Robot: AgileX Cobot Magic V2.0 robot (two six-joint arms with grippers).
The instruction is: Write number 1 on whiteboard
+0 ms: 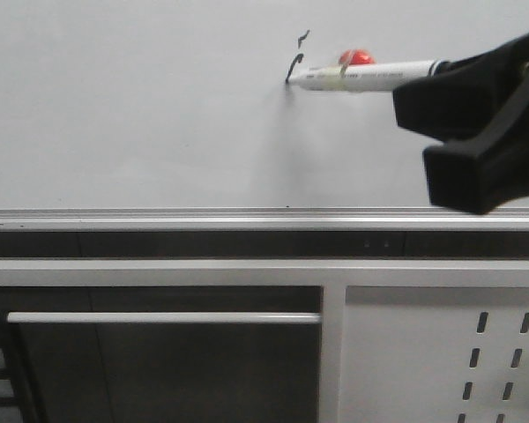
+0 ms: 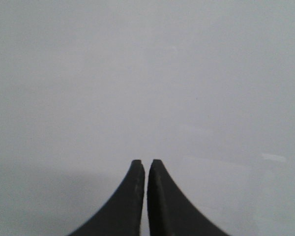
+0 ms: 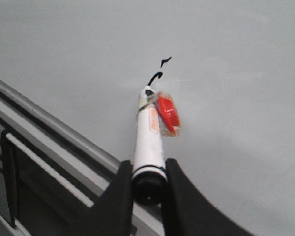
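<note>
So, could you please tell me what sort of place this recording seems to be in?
Probably a lab or workshop test rig: a whiteboard on a silver rail, a perforated metal panel below, and the right gripper holding a marker against the board.

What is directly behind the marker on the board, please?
Behind the marker is the plain whiteboard, with a short black stroke at its tip and a tick above. A red piece peeks from behind; the barrel covers its lower edge.

The whiteboard [image 1: 141, 115] carries a short black stroke [image 1: 293, 67] with a tick [image 1: 303, 38] above it
</note>
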